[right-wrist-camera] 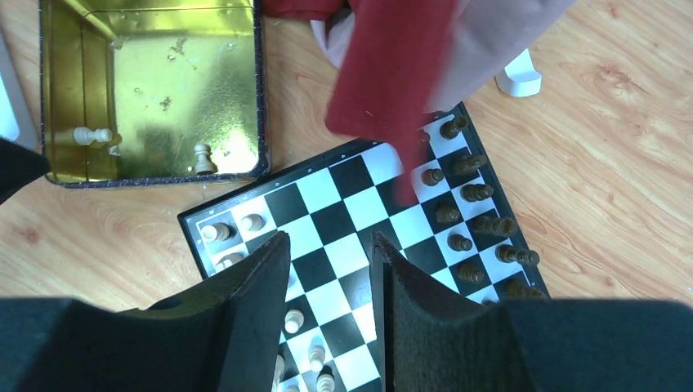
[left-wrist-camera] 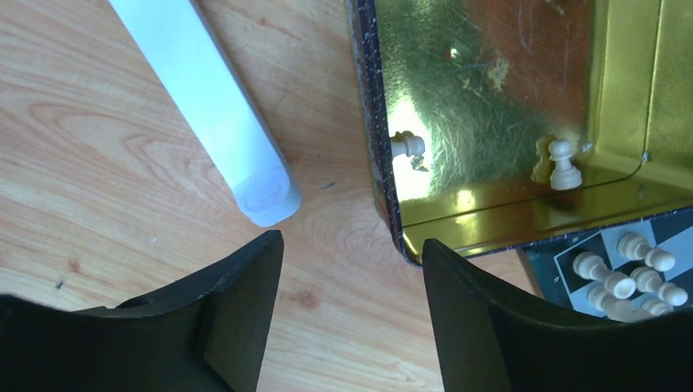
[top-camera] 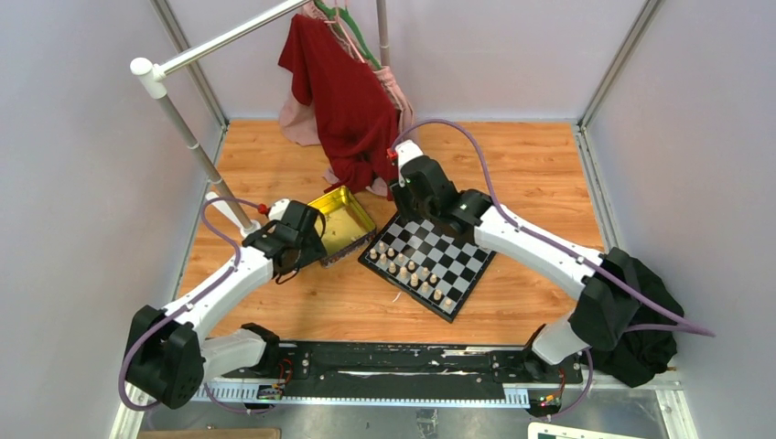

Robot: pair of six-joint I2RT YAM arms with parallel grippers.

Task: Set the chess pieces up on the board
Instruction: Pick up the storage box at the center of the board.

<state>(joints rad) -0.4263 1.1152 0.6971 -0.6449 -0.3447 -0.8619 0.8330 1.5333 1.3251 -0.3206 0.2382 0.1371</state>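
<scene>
The checkered board [top-camera: 448,261] lies mid-table at an angle. Cream chess pieces [right-wrist-camera: 216,232] stand along its near-left side, and dark pieces [right-wrist-camera: 474,192] line the far-right side. Two more cream pieces rest in the gold tin [left-wrist-camera: 490,82]: both lying [left-wrist-camera: 407,145] on their sides. My left gripper [left-wrist-camera: 351,241] hangs open over bare wood just outside the tin's near corner, holding nothing. Above the board's middle squares [right-wrist-camera: 351,175] my right gripper [right-wrist-camera: 327,237] is open and empty. The top view has the left gripper [top-camera: 307,254] beside the tin [top-camera: 343,224] and the right gripper [top-camera: 423,203] at the board's far corner.
A red garment [top-camera: 343,101] and a pink one hang from a white rack at the back, the red cloth [right-wrist-camera: 392,73] dangling over the board's far edge. A white rack leg [left-wrist-camera: 212,106] stands left of the tin. A black cloth [top-camera: 650,338] lies by the right arm's base.
</scene>
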